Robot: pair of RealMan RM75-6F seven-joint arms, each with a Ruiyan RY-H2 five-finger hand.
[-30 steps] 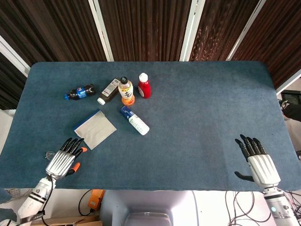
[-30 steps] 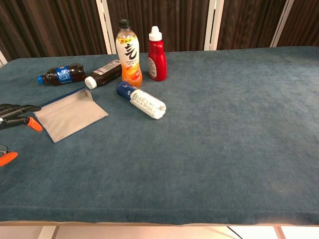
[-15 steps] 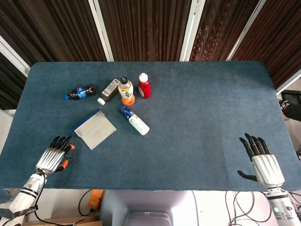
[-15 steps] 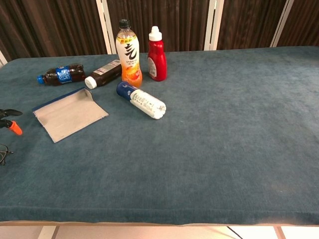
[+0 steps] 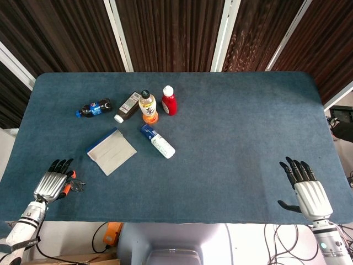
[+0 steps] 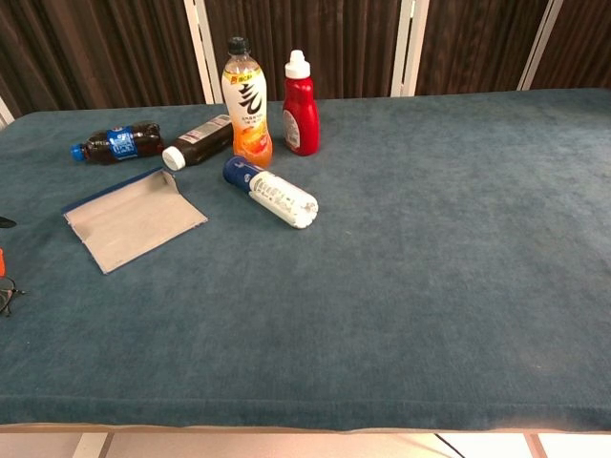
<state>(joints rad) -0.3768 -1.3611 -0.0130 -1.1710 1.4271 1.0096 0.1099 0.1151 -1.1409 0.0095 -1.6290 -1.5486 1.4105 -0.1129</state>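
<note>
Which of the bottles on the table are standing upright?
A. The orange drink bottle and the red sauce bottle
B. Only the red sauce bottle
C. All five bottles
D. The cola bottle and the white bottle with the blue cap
A: in the chest view the orange drink bottle and the red sauce bottle stand upright, while the cola bottle, the dark bottle and the white bottle lie on their sides.
</note>
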